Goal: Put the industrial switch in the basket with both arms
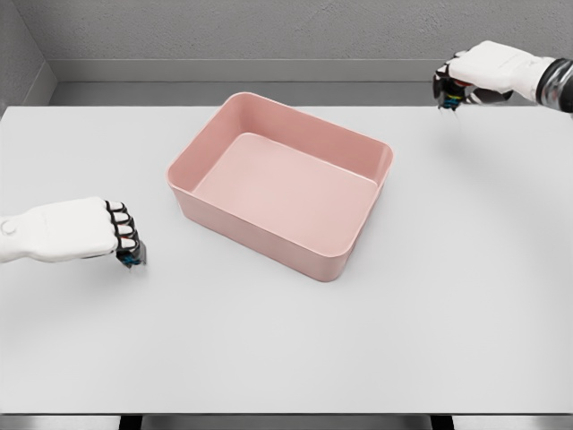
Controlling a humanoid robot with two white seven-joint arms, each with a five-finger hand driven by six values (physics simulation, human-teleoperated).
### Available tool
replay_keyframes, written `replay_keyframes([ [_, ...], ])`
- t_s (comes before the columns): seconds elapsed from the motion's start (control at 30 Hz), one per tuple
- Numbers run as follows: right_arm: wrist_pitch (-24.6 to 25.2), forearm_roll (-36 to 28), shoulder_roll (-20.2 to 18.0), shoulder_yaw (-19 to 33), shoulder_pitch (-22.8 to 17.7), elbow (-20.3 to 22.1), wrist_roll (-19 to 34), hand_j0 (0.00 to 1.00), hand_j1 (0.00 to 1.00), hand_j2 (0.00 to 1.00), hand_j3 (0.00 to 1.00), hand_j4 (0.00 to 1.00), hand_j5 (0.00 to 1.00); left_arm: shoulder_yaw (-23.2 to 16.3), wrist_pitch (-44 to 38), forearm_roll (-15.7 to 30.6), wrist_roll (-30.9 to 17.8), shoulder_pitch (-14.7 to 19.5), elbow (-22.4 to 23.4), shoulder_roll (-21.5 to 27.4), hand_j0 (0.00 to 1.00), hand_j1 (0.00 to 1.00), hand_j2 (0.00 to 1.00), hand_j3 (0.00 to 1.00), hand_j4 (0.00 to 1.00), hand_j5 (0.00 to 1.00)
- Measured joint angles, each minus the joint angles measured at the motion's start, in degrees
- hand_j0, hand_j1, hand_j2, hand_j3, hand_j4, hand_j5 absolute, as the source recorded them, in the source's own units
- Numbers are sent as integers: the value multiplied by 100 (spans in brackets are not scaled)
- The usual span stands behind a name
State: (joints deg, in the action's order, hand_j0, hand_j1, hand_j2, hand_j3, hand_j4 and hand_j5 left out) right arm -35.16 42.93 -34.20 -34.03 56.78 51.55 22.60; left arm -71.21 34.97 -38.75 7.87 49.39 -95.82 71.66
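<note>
— Pink basket (279,186) sitting mid-worktop (286,349), turned at an angle, open side up. Nothing inside but its own bare floor.

— And the industrial switch?

— Can't be made out. Not in the basket, not on the worktop; whether it is in either hand or outside the frame, cannot tell.

— Hands?

— Left hand (76,229) low over the worktop, well to the left of the basket, fingers (120,224) curled down into a loose fist, dark tips pointing at the surface; whether they grip anything, cannot tell. Right hand (488,72) up at the far right corner, near the worktop's back edge, fingers (448,90) likewise bent downward and closed on nothing that shows.

— Why parked so wide?

— Probably a start or rest pose: one on each side, leaving the basket's mouth unobstructed, ready to close in from both flanks as a two-arm carry would need. Only a guess.

— Any brand, label, lettering?

— None readable. Plain pink walls, plain pale worktop, grey wall (269,31) behind. Small coloured specks at the fingertips, too tiny to read as writing.

— Progress?

— Basket empty, so placement not yet done; whether the switch has been picked up, cannot tell.
</note>
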Motion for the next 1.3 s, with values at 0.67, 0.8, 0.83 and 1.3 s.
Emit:
replay_keyframes([
  [0.67, -4, -1156, -429, -57, -527, 2077, -24, 49, 49, 49, 49, 49, 49, 10, -1, 506, 32, 774, 195, -85, 51, 51, 51, 51, 51, 51],
  [0.8, -4, -1281, -454, -67, -598, 2406, -28, 50, 50, 50, 50, 50, 50, 6, 0, 632, 36, 984, 232, -109, 51, 51, 51, 51, 51, 51],
  [0.83, -3, -1327, -460, -80, -598, 2482, -31, 50, 50, 50, 50, 50, 50, 4, 2, 659, 35, 1071, 244, -128, 51, 51, 51, 51, 51, 51],
  [1.3, -2, -1955, -784, -358, -817, 3701, -48, 50, 50, 50, 50, 50, 50, -5, 6, 886, 61, 1373, 280, -525, 51, 51, 51, 51, 51, 51],
])
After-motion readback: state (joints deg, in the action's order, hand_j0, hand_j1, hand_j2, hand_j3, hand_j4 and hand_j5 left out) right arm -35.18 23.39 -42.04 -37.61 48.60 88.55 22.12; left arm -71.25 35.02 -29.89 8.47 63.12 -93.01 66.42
